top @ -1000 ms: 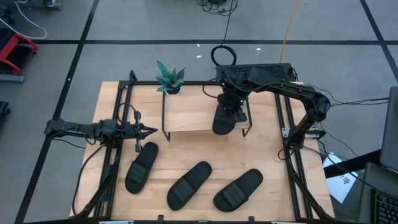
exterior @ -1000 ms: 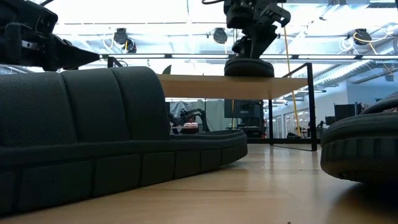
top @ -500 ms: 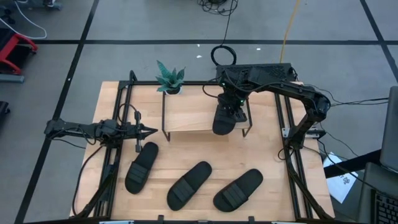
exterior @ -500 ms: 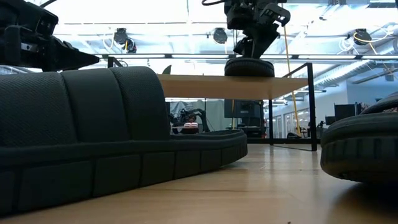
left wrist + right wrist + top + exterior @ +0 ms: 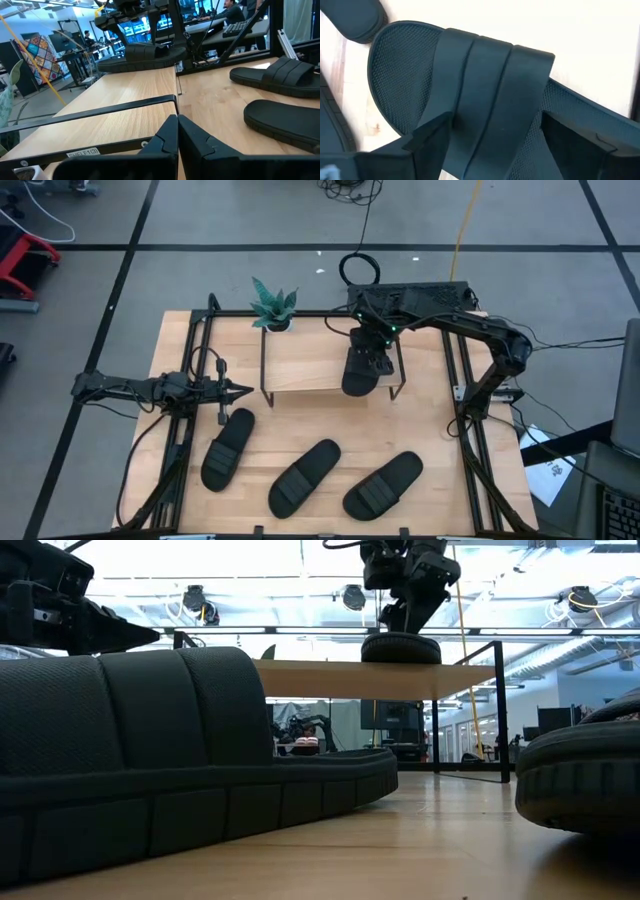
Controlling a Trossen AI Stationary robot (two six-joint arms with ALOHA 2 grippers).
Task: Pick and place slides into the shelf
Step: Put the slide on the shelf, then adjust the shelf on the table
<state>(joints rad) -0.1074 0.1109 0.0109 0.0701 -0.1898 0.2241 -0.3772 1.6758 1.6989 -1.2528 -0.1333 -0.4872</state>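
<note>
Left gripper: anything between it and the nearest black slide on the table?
Nothing visible does. The left gripper, shut, hangs just above the black ribbed-strap slide beside the shelf's black metal frame; only bare wooden tabletop between.

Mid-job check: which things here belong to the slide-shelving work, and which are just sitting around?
Job:
- slide on the shelf, right gripper open astride its strap
- shelf
- three slides on the table
- left gripper, shut, waiting beside the shelf

Lying about:
- potted plant
- cable coil
</note>
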